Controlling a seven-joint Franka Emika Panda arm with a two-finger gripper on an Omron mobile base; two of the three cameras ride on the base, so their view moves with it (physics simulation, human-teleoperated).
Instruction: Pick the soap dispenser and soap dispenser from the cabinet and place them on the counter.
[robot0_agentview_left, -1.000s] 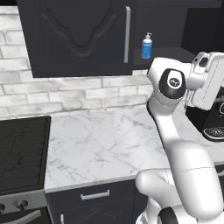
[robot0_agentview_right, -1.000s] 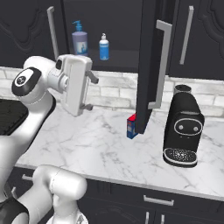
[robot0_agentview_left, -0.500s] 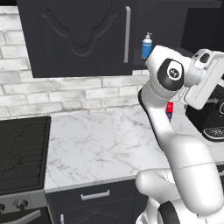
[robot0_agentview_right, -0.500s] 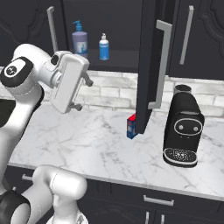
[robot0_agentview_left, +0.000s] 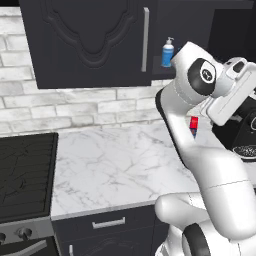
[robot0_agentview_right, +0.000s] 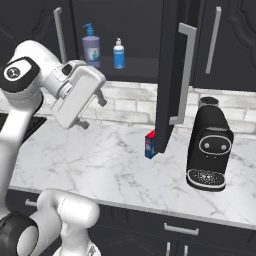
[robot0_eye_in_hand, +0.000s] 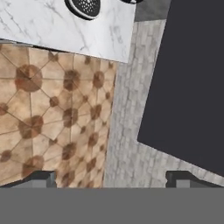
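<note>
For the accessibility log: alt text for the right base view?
Open, empty end effector hangs over the marble counter, below two soap dispensers standing in the open cabinet; a black coffee machine stands right.

We see a black coffee machine (robot0_agentview_right: 209, 145) standing near a small red-topped blue carton (robot0_agentview_right: 150, 145), a black stovetop (robot0_agentview_left: 24, 172) with knobs (robot0_agentview_left: 22, 233) at far left, a grey brick wall (robot0_agentview_left: 75, 107), and a brown patterned floor (robot0_eye_in_hand: 52, 109).
</note>
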